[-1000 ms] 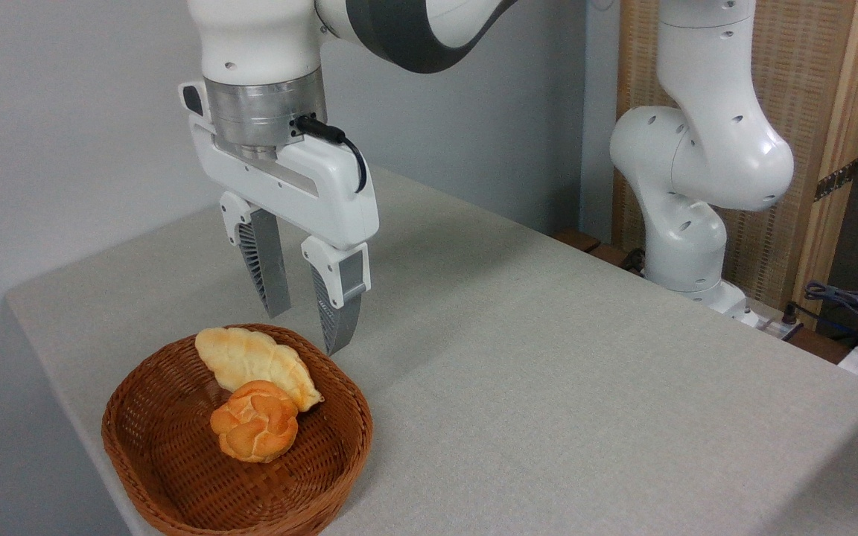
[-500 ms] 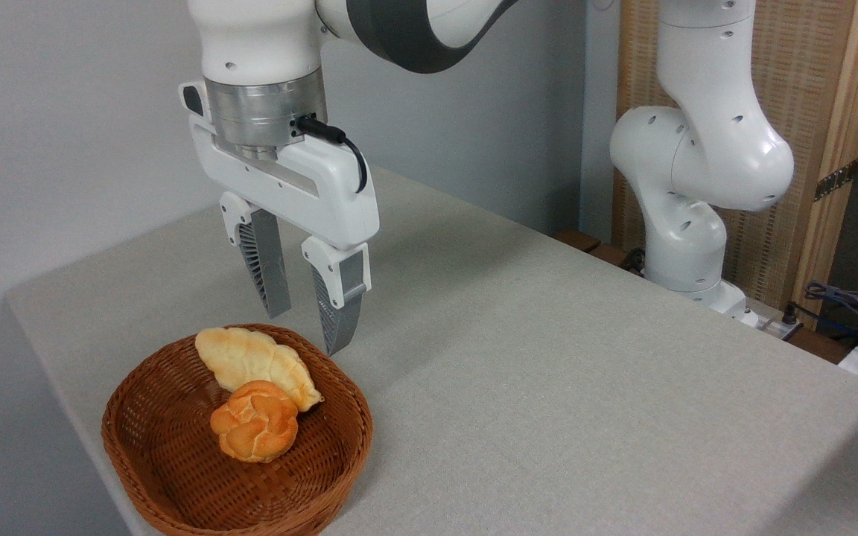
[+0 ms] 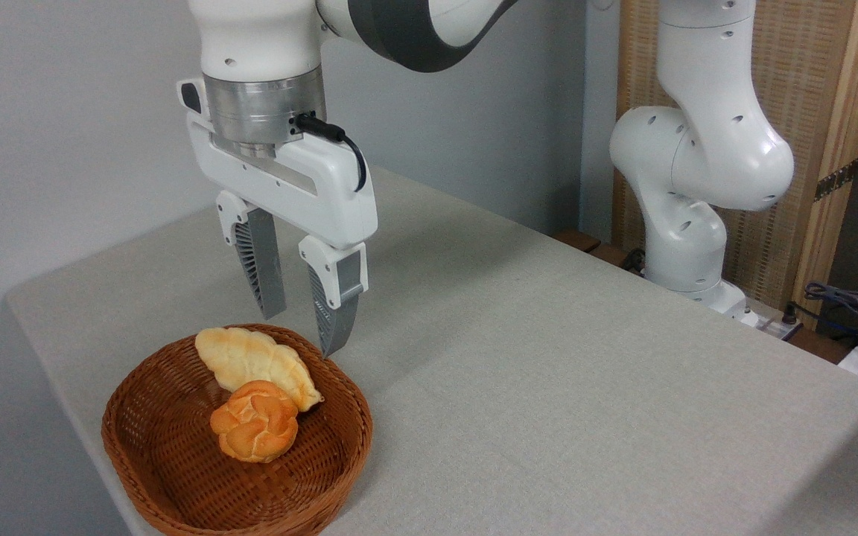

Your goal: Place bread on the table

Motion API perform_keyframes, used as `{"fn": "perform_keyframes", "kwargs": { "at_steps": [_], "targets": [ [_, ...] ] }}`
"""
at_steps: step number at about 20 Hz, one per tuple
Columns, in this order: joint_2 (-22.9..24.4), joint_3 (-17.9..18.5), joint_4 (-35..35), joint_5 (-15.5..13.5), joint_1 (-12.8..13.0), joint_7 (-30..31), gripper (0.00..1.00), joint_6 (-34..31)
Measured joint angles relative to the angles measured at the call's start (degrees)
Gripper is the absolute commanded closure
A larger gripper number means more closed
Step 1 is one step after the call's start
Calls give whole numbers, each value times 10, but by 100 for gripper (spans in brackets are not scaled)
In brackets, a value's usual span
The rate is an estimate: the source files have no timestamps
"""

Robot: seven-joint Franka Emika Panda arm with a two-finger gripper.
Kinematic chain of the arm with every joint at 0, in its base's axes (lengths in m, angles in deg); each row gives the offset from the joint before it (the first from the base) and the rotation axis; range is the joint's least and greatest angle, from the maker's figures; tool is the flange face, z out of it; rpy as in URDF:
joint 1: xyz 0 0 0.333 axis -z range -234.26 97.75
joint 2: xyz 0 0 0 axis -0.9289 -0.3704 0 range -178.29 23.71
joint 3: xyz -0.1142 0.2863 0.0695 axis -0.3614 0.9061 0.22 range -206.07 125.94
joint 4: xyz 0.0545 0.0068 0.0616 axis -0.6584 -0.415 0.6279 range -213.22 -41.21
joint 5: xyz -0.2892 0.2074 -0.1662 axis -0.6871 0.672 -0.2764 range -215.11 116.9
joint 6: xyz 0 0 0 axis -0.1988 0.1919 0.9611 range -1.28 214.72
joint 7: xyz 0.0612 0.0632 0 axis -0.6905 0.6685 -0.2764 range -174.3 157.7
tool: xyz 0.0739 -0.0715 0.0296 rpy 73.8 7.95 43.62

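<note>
Orange-golden bun (image 3: 255,431) is sitting by a pale ridged bread (image 3: 258,365), brown wicker basket (image 3: 176,469), speckled grey-beige table (image 3: 548,372).

Breads: two are lying in the lower left of the frame, one round knotted orange bread (image 3: 255,431) and one longer pale ridged bread (image 3: 256,365).
Baskets: one brown wicker basket (image 3: 176,476) is sitting at lower left, holding both.
Surfaces: one grey-beige surface (image 3: 548,387) is filling the middle and right of the frame.
Arms: one white arm (image 3: 697,171) is standing at upper right.
Fingers: two grey fingers (image 3: 266,269) are hanging at upper left.
Cables: a bundle at the right edge is showing too unclearly for counting.
</note>
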Motion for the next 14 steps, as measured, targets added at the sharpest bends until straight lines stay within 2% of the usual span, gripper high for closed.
{"fn": "perform_keyframes", "kwargs": {
  "at_steps": [8,11,14],
  "targets": [
    [-24,-16,-1,0,7,-4,0,57],
    [-38,-20,-2,14,13,-46,0,59],
    [-53,-28,-2,42,23,-76,0,59]
  ]
}}
